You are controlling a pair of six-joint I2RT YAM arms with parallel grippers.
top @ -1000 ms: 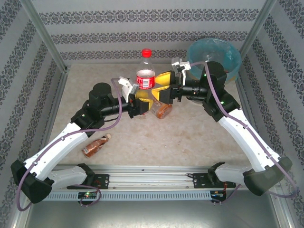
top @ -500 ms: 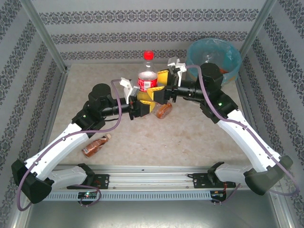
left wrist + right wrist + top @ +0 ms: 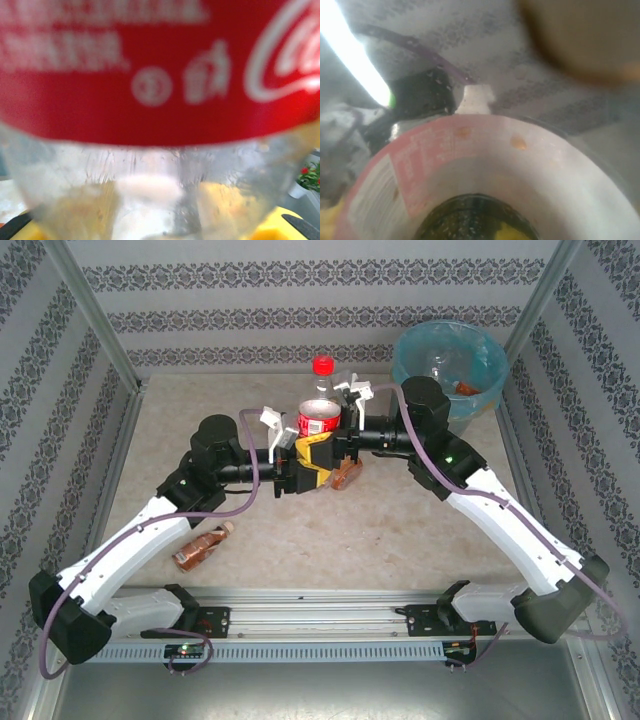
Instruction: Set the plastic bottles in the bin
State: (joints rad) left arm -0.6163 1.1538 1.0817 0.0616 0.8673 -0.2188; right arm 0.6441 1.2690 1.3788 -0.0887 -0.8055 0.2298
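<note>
My left gripper (image 3: 314, 448) clamps the bottle (image 3: 320, 420) between its fingers. I cannot tell whether the right gripper (image 3: 340, 432) grips. I'd seat it squarely before releasing left.

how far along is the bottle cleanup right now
Done: at least two bottles already lie in the bin. In hand: the red-label cola bottle is gripped by the left gripper, with the right gripper close against it. Remaining: that bottle, the brown bottle by the grippers and the brown bottle by the left arm.
</note>
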